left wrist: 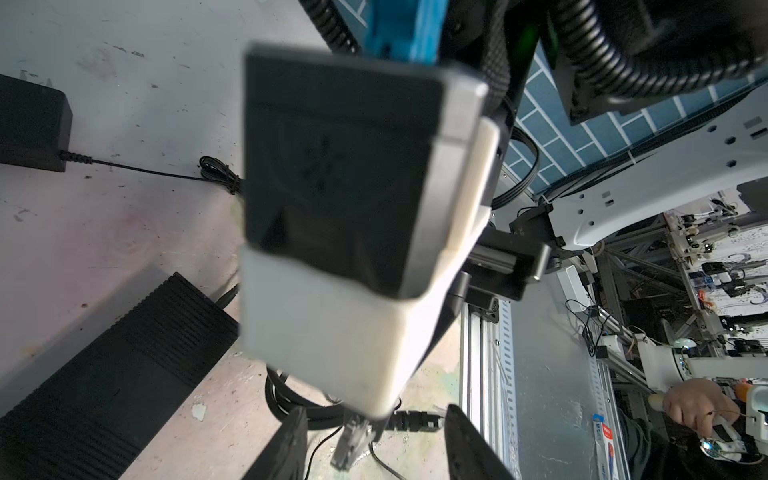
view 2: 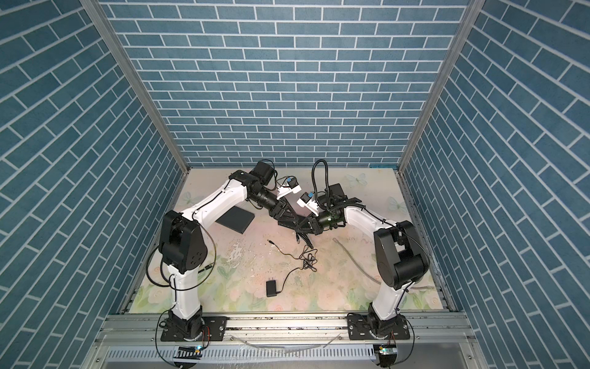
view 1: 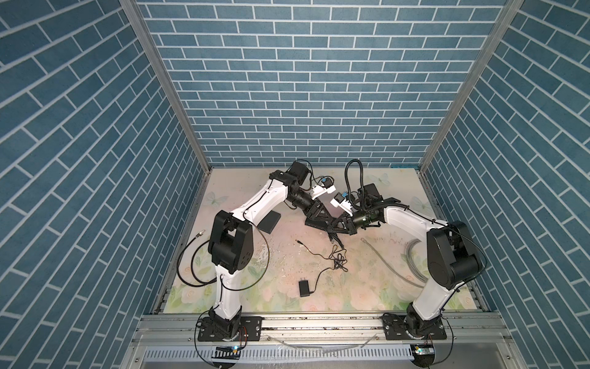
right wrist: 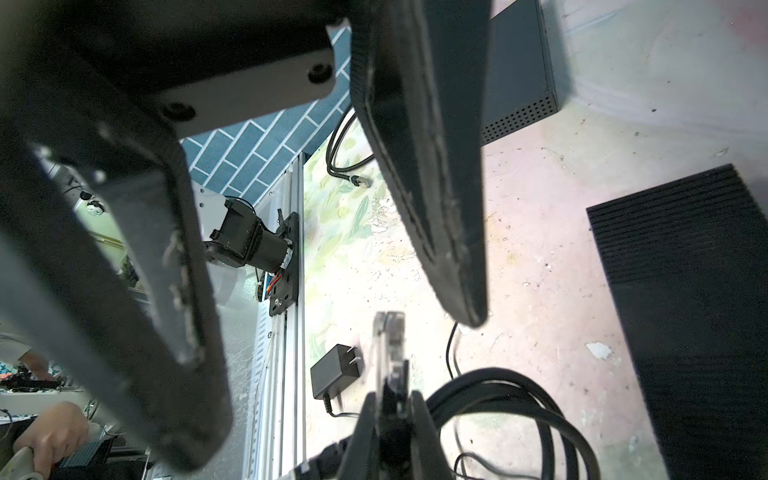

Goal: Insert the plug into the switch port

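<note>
Right gripper (right wrist: 390,409) is clamped on the clear plug (right wrist: 390,349), lower centre of the right wrist view, with the plug tip past the fingertips. Left gripper (left wrist: 376,444) has its jaws apart, one either side of the plug; contact unclear. Switch (view 1: 270,221) lies flat on the bench (view 1: 367,287), left of both grippers in both top views and apart from the plug.
</note>
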Available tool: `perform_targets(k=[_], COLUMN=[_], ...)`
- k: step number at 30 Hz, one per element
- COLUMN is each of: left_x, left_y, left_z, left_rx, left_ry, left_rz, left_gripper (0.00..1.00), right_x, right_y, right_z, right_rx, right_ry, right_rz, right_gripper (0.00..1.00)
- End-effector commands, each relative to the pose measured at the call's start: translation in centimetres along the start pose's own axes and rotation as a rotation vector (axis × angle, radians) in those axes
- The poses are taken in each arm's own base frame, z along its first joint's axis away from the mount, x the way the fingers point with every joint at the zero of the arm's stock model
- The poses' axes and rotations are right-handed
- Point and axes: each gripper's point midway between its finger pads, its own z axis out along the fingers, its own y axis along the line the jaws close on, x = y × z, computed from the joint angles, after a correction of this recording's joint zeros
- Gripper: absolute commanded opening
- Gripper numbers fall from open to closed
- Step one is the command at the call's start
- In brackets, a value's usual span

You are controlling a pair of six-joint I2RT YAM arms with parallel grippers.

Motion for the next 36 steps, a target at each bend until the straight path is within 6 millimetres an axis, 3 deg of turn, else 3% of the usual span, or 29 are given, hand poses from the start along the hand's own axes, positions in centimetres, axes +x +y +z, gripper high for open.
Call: perform_targets(k=[1,9,20,23,24,27,29,36], left_x=[1.1,1.8,1.9,2.0,1.9,1.4,0.9,0.2], left_y=[-0.3,0.5,0.8,1.5,1.9,4.2,5.9,9.4], left_z=[0.3,0.4,0.7,0.9,1.0,0.8,0.7,1.0], left_rx=[0.033,0.031,0.036,0.020,0.004,-0.081,-0.140,-0.220], left_ry=[0.024,0.028,0.030,0.028,0.024,-0.033,-0.098,-0.245], left_rz=[-0.011,-0.038,-0.053,-0.080,-0.097,-0.187,-0.268,-0.551], left_gripper=[0.54,0.47,0.07,0.04,0.04,0.04,0.05,0.06], right_x=[-1.6,-1.8,-1.9,-1.9,-1.8,-0.8,-0.4,-2.4], right_y=[0.9,0.8,0.4,0.3,0.1,-1.7,-2.8,-5.8], right_z=[-0.3,-0.4,-0.3,-0.4,-0.4,-1.1,-1.8,-5.8], right_rx=[-0.037,-0.028,-0.018,-0.007,0.010,0.145,0.250,0.747], right_ry=[-0.017,-0.016,-0.012,-0.007,-0.001,0.025,0.019,-0.142], right_rz=[-0.078,-0.080,-0.074,-0.070,-0.069,-0.054,-0.056,-0.254], right_gripper=[0.00,0.00,0.00,0.00,0.05,0.26,0.35,0.41])
